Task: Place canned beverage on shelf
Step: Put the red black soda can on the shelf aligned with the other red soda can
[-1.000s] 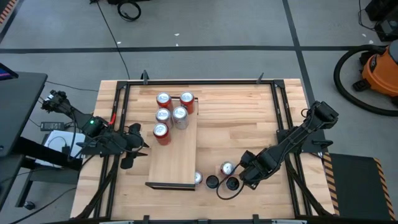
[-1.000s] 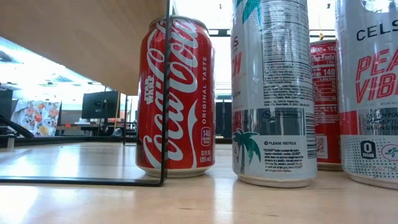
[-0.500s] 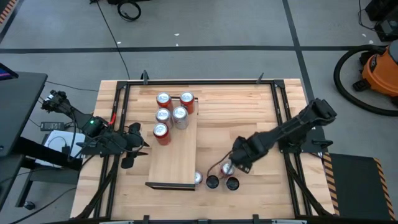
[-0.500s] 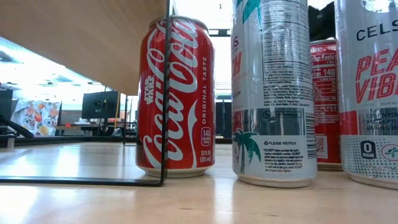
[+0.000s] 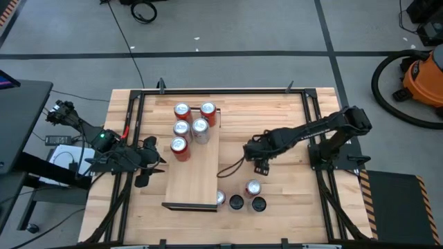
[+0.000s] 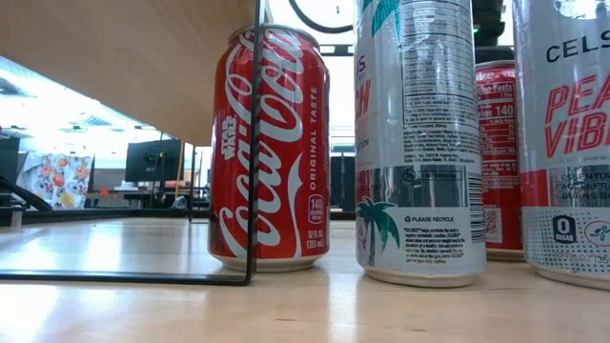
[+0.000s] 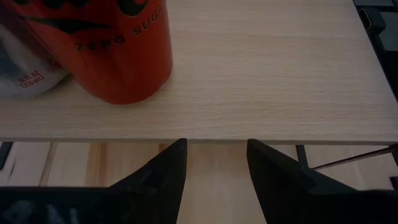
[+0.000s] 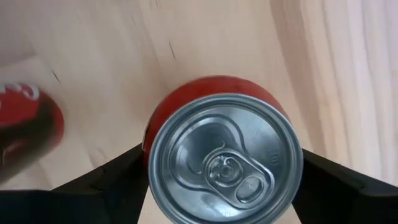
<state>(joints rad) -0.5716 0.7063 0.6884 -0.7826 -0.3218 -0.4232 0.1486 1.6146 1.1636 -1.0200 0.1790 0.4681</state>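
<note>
The shelf (image 5: pixel 194 169) is a long pale board on the tabletop, with several cans standing at its far end (image 5: pixel 190 126). My right gripper (image 5: pixel 252 151) is over the bare tabletop just right of the shelf, shut on a red can (image 8: pixel 224 155) whose silver top faces the wrist camera. My left gripper (image 5: pixel 156 156) waits at the shelf's left edge. It is open and empty, and its fingers (image 7: pixel 163 177) are level with the board's edge, near a red Zero Sugar can (image 7: pixel 118 50). My right gripper pinches the red can between its two fingers, one on each side of the can's wall (image 8: pixel 154 124) just below the top rim. The fingers come from above and point down. The can is upright. Its bottom is hidden, so I cannot tell how far it is above the table.
Several cans stand on the tabletop near the near edge, right of the shelf's near end: a red one (image 5: pixel 252 187), two dark-topped ones (image 5: pixel 236 203) (image 5: pixel 258 203) and another red one (image 5: pixel 220 198). A black frame rail (image 5: pixel 309 124) borders the table. A cable (image 5: pixel 232 167) trails below the right gripper.
My right gripper has gone from the cans at the near edge toward the far edge and the table's left, closer to the shelf, and the red can has gone with it. The cans left near the edge have not moved.
</note>
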